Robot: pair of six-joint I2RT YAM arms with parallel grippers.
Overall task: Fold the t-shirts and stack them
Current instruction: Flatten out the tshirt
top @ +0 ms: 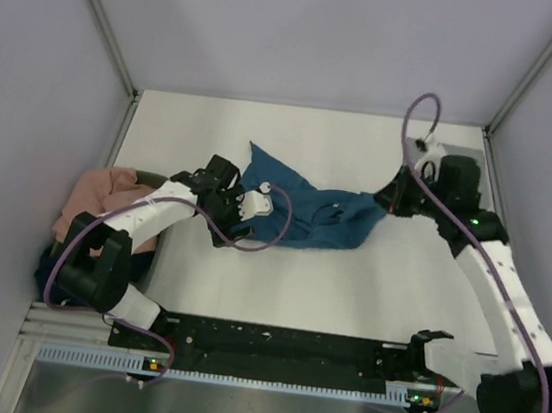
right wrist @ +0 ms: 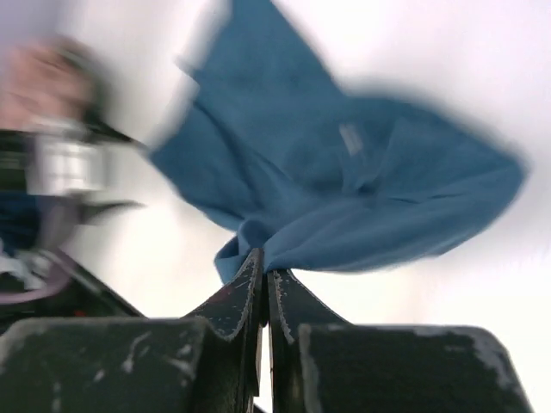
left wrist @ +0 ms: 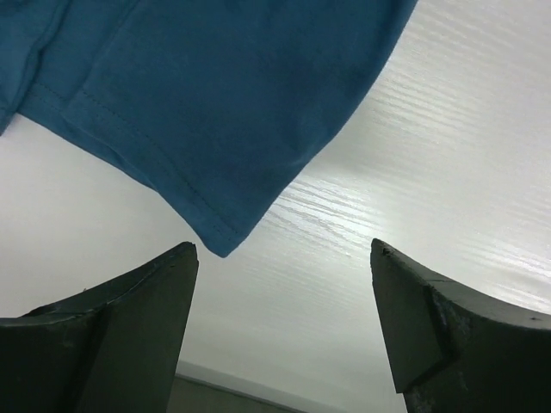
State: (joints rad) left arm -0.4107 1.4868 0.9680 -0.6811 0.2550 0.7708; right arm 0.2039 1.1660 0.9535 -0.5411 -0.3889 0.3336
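Observation:
A crumpled teal-blue t-shirt (top: 311, 211) lies spread across the middle of the white table. My right gripper (top: 389, 202) is at its right edge. In the right wrist view the gripper (right wrist: 265, 262) is shut, with a bunched fold of the teal-blue t-shirt (right wrist: 362, 189) pinched between its tips. My left gripper (top: 253, 204) hovers over the shirt's left part. In the left wrist view the gripper (left wrist: 284, 258) is open and holds nothing. A hemmed corner of the shirt (left wrist: 215, 103) hangs just beyond the left finger (left wrist: 129, 327).
At the table's left edge is a heap of other t-shirts: salmon-pink (top: 96, 195) on top, dark navy (top: 47, 264) below, a grey edge (top: 144, 172) behind. Walls enclose the table (top: 346, 296) on three sides. The left arm (right wrist: 60, 163) shows blurred in the right wrist view.

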